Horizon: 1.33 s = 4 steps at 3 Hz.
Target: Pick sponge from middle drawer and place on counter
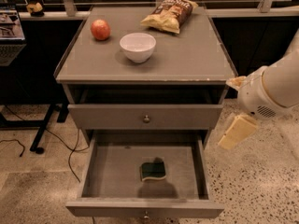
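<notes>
Hovering off the cabinet's right side, the gripper has its two pale fingers spread apart with nothing between them, one level with the edge of the table, the other lower down. The sponge lies well apart from the fingers, lower and toward the picture's left, flat on the floor of the pulled-out middle drawer, near its centre. Up and left of the fingers, the table carries a white bowl, an apple and a chip bag.
</notes>
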Available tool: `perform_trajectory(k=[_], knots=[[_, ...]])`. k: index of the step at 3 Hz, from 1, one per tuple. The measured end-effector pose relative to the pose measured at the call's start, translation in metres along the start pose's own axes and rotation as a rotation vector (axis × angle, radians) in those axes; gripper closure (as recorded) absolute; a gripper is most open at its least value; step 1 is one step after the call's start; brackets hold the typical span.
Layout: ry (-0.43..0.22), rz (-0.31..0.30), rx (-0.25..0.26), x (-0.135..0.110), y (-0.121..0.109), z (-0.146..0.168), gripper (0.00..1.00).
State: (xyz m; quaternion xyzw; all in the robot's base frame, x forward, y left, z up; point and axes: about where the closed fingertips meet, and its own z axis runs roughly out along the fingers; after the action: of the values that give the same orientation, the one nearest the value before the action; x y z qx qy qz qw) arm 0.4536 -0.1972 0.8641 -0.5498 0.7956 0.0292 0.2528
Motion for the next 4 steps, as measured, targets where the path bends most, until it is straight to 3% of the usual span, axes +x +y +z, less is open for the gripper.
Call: perform_trajectory(k=[2, 4], knots=[[0.0, -0.019, -0.104, 0.005, 0.0, 0.064, 0.0], [0.012, -0.026, -0.102, 0.001, 0.004, 0.067, 0.0]])
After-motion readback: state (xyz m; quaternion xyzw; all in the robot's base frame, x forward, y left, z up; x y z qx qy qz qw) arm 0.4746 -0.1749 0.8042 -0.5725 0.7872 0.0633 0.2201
